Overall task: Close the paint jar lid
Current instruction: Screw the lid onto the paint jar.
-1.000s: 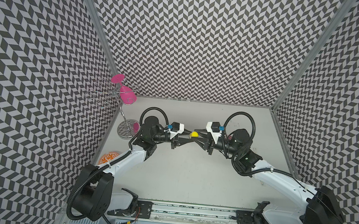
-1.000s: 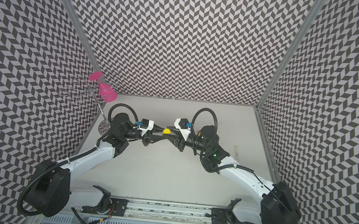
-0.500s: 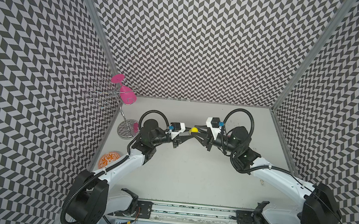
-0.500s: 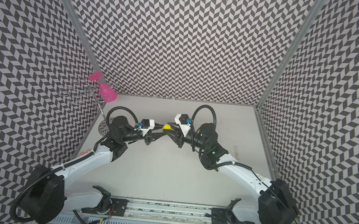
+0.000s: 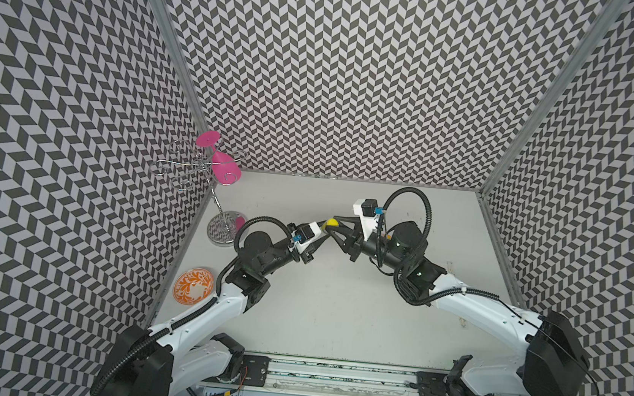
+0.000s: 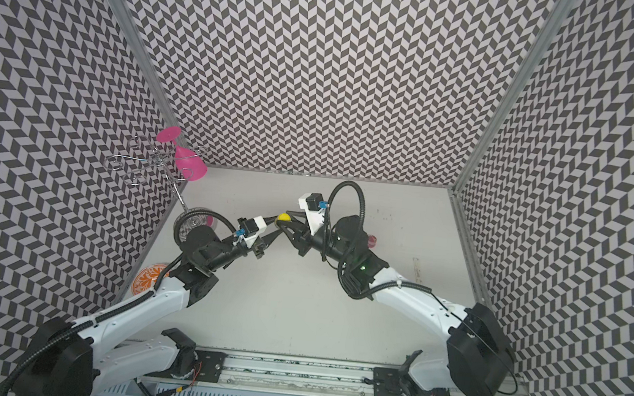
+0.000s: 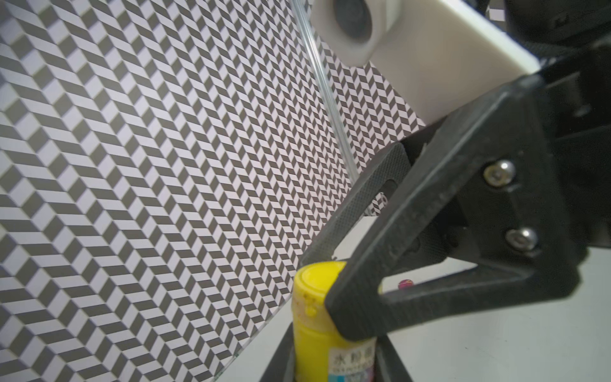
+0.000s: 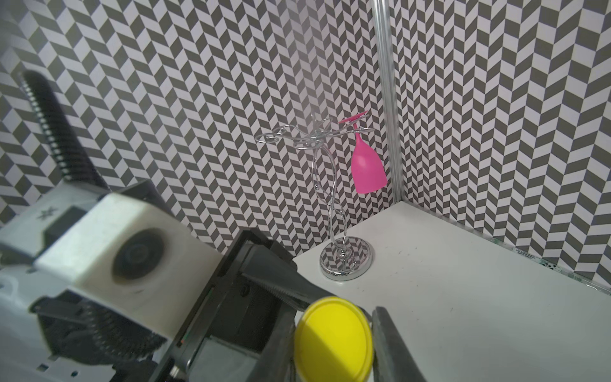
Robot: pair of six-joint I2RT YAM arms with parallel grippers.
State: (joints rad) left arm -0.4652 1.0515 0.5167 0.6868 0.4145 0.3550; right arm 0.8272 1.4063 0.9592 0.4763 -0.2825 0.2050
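Note:
A small yellow paint jar with a printed label hangs in the air over the middle of the table. My left gripper is shut on its body, one dark finger on each side. The yellow lid sits on top of the jar, with dried paint smears just under its rim. My right gripper is shut on the lid from the opposite side. In both top views the two grippers meet nose to nose at the yellow jar. Most of the jar is hidden there.
A wire glass rack with a pink glass hung upside down stands at the back left. An orange patterned plate lies by the left wall. A small red thing sits behind the right arm. Patterned walls close in three sides.
Both grippers have risen and shifted toward the back and slightly left, carrying the jar between them. Both grips stay as they were.

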